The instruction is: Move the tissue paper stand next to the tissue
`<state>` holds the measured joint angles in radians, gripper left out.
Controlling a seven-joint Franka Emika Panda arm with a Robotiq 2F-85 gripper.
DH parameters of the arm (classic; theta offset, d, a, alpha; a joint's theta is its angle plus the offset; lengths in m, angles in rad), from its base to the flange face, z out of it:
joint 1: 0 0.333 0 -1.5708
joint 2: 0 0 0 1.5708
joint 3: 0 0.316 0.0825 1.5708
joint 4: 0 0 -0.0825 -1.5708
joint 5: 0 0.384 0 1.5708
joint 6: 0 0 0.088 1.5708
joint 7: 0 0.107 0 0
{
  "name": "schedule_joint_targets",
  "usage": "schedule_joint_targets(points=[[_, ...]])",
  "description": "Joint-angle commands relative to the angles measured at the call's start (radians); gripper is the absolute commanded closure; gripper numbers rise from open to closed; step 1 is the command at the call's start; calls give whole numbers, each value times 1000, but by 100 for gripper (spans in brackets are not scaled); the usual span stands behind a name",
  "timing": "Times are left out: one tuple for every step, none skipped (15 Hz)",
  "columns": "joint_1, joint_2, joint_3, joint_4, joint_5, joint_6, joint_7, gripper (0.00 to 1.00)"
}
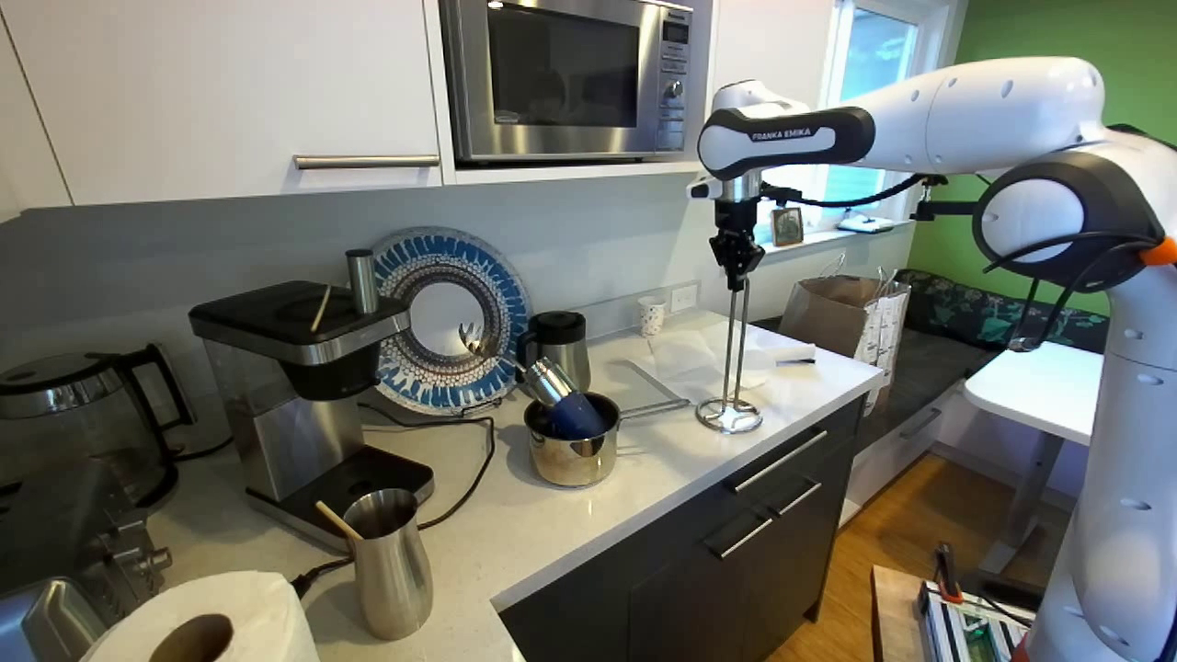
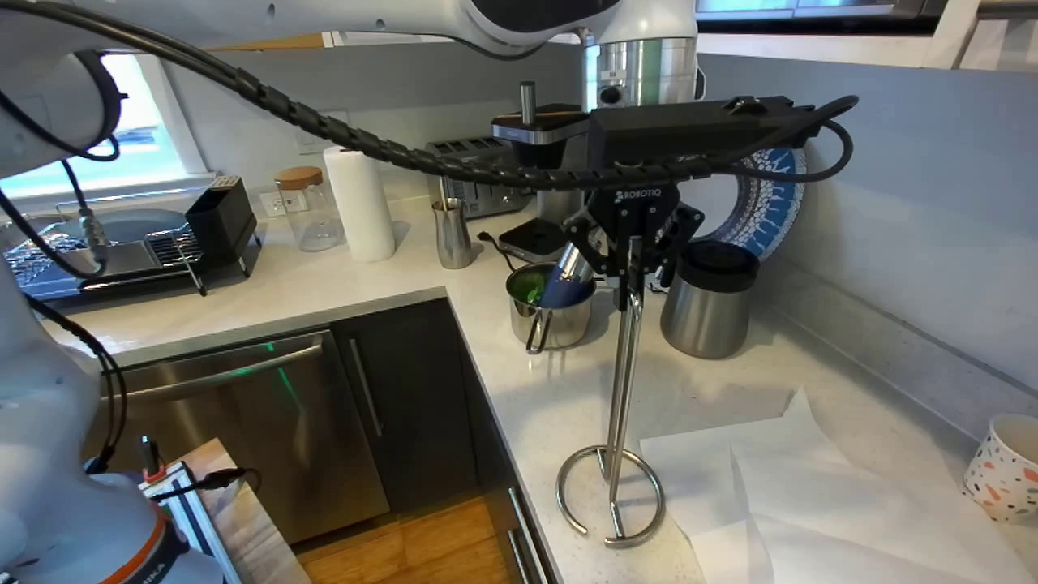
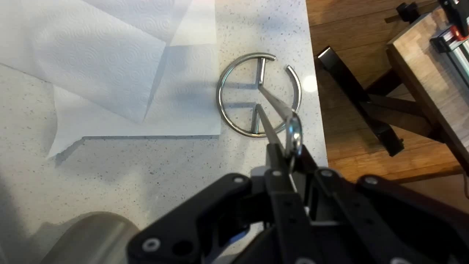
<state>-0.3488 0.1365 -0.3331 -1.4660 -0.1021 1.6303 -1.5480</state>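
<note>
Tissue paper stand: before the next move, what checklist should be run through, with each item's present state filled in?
1. Tool closed on the stand: ok; the wrist view shows the stand's top in its grip.
2. Stand upright: ok, roughly.
3. Base ring lifted off the counter: not yet.
4. Base ring free of the paper sheets: cannot tell; in the wrist view their edge meets or nearly meets it.
5. Low route along the counter to the roll: probably not ok; the pot and the pitcher stand along it.
6. Roll standing upright, ready to have the stand set beside it: ok.
</note>
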Motion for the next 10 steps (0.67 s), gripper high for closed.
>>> schedule_joint_targets(points=[[-14, -78, 16, -1, 29, -49, -61, 97], [-10, -111, 18, -11, 47, -56, -63, 97], [-4, -140, 19, -18, 60, -53, -68, 97], [2, -165, 20, -19, 75, -52, -65, 97], [12, -190, 24, -17, 77, -64, -66, 97], [22, -216, 27, -16, 76, -75, -64, 97], [37, -245, 37, -20, 48, -92, -48, 97], [51, -272, 46, -19, 29, -113, -43, 97], [66, -301, 58, -27, 3, -128, -24, 97], [83, -332, 77, -38, -33, -149, -8, 97]])
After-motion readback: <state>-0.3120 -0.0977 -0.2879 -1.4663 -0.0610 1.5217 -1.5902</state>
